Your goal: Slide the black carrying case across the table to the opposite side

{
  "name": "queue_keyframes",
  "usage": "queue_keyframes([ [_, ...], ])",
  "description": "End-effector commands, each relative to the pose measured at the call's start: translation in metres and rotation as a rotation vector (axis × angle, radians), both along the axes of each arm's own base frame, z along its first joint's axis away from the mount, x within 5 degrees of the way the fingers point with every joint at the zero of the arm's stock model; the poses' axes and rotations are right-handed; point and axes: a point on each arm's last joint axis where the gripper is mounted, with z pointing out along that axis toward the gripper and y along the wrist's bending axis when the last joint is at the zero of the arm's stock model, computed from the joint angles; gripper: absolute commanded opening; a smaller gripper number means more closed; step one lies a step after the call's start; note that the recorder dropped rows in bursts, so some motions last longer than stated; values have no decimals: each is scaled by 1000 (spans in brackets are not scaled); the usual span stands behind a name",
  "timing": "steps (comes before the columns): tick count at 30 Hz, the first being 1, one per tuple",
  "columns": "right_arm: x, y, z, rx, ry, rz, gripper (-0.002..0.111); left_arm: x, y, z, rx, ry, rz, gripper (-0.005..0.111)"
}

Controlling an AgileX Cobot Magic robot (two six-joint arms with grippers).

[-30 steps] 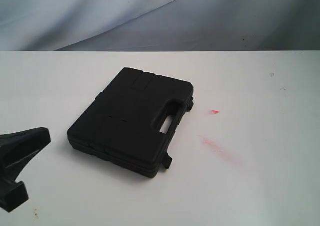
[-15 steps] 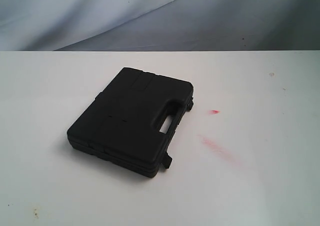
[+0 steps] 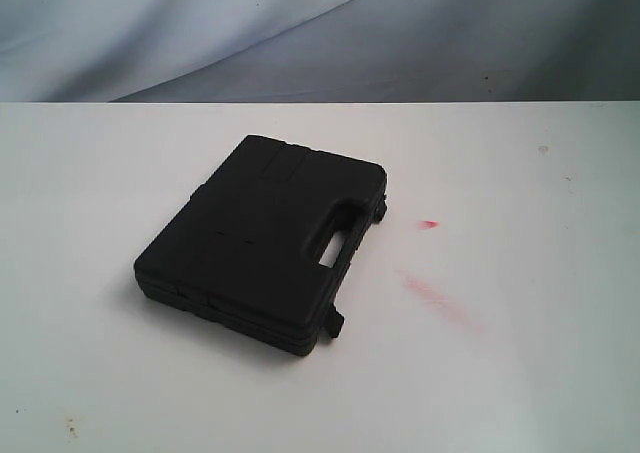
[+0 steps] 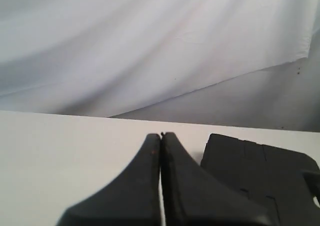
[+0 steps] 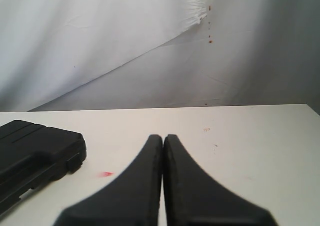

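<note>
Currently the black carrying case (image 3: 262, 243) lies flat on the white desk (image 3: 520, 363), a little left of the middle in the exterior view and turned at a slant to the desk's edges. Lid up and closed. The handle slot (image 3: 335, 238) sits along the case's right-hand edge, with a latch (image 3: 332, 322) at the near corner of that edge and another (image 3: 380, 211) at the far corner.

On the desk to the right of the case: a small red smudge (image 3: 429, 223) near the handle side, and a fainter red streak (image 3: 430, 293) closer to the camera. Both are apart from the case. A white cloth (image 3: 200, 33) hangs behind the desk.

Left tool (image 4: 161, 134): fingers pressed together, nothing between them. A corner of the case (image 4: 260, 171) shows beyond it.

Right tool (image 5: 163, 136): fingers likewise together, gripping nothing. The case (image 5: 35, 151) is off to one side of it, well apart, and the red smudge (image 5: 105, 174) lies between them.
</note>
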Motion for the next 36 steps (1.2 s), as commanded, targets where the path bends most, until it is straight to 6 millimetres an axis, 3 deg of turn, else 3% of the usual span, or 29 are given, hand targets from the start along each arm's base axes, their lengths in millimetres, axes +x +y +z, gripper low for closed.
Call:
queue_keyframes([
  [1, 0, 0, -1, -5, -4, 1, 0, -3, 1, -4, 74, 5, 12, 0],
  [16, 0, 0, -1, -5, -4, 1, 0, -4, 0, -6, 102, 29, -9, 0],
  [20, 0, 0, -1, -5, -4, 1, 0, -4, 0, -6, -11, 37, -5, 0],
  [36, 0, 0, -1, -5, -4, 1, 0, -4, 0, -6, 12, 37, -4, 0],
])
